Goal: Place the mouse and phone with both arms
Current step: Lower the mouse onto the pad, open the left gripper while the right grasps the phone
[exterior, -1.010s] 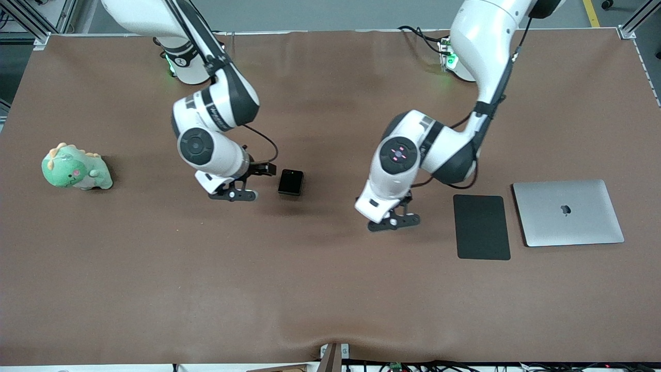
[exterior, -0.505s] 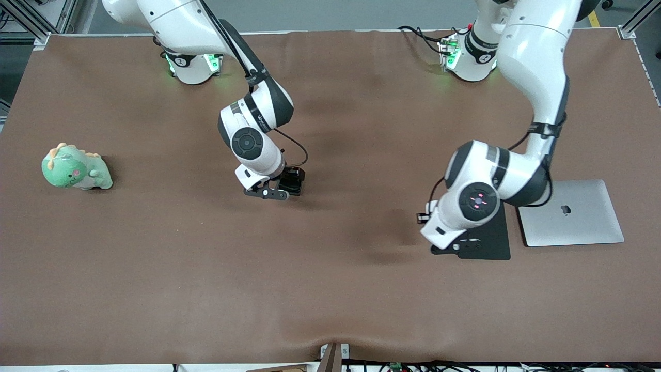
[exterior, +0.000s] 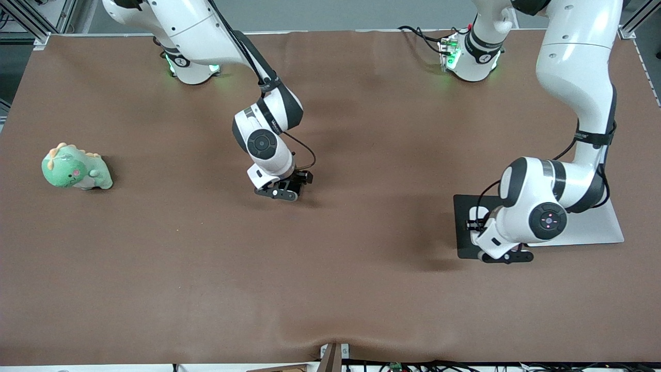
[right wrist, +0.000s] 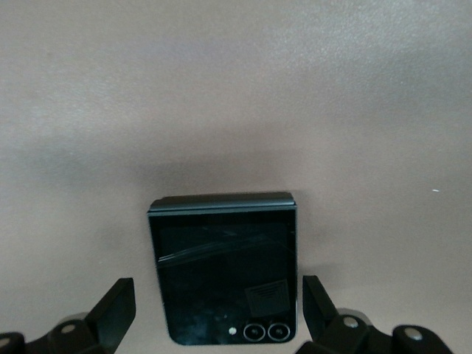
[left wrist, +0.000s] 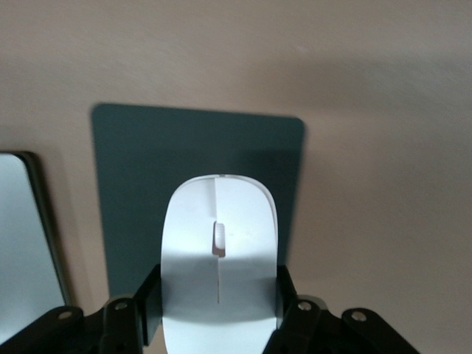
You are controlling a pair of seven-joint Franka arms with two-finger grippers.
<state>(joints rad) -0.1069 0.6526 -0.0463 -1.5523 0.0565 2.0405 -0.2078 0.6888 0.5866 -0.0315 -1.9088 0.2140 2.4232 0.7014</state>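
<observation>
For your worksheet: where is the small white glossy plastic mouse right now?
The small white glossy plastic mouse is held in the left gripper, over the matte black rectangular pad beside the silver laptop.

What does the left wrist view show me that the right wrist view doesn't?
Only the left wrist view: the glossy white oval mouse clamped in the left gripper over the matte black rectangular pad, beside the silver laptop's edge. Only the right wrist view: the glossy black squarish phone lying between the open right gripper's fingers. Both show the brown table covering.
</observation>
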